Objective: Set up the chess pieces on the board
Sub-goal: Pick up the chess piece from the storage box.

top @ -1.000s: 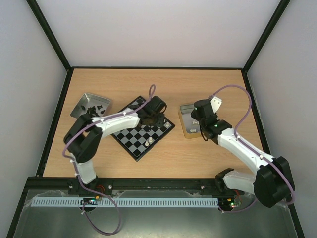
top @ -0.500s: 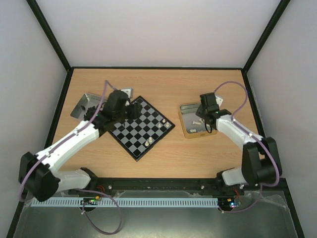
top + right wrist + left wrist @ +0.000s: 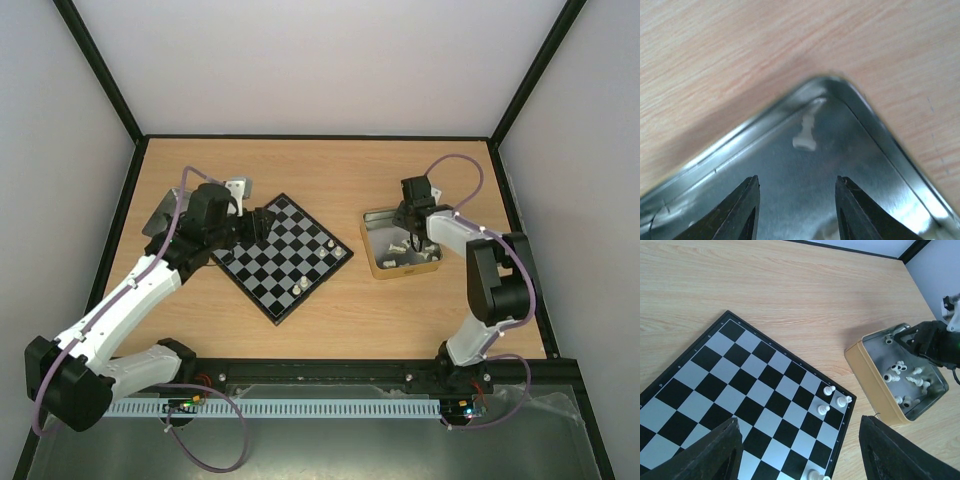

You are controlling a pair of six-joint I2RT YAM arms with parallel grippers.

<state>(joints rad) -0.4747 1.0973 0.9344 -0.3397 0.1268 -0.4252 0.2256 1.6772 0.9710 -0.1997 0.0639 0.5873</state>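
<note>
Two arms reach over the wooden table (image 3: pixel 330 165). From above, the board (image 3: pixel 285 258) lies in the middle, turned like a diamond. A few white chess pieces (image 3: pixel 331 242) stand near its right corner. The left gripper (image 3: pixel 260 222) hangs over the board's upper left edge, well apart from them. The right gripper (image 3: pixel 408 218) is over the top corner of the tin (image 3: pixel 405 271) on the right.

In the left wrist view, the left gripper (image 3: pixel 799 419) is wide, with nothing in it. The board (image 3: pixel 740 375) fills the lower left. The chess pieces (image 3: pixel 829 390) stand between the finger tips and a bit above them. More lie in the tin (image 3: pixel 875 388).

In the right wrist view, the right gripper (image 3: pixel 797 182) has its fingers apart and holds nothing. One chess piece (image 3: pixel 805 135) lies in a corner of the tin (image 3: pixel 875 170), just past the fingertips, in the middle of the frame.
</note>
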